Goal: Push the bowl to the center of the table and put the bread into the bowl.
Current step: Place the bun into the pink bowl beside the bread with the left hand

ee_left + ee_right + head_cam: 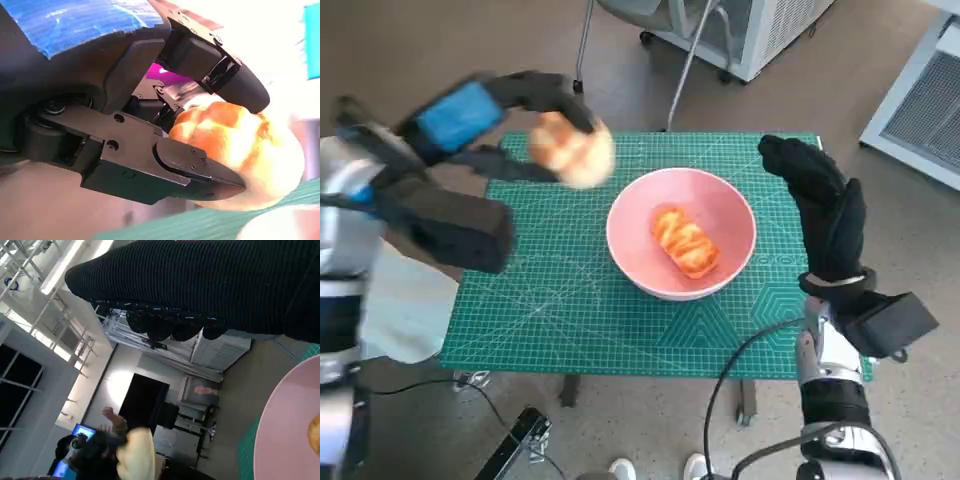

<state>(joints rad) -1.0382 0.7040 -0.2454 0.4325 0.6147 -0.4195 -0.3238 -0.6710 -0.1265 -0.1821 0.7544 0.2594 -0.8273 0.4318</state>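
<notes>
Green cutting mat under pink bowl

Bare green mat lies between the left hand and the pink bowl; the right hand stands just beside the bowl's right side.

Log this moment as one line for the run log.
left hand: holds bread roll above mat | right hand: open beside pink bowl | bowl: mid-table, one orange bread inside
</notes>
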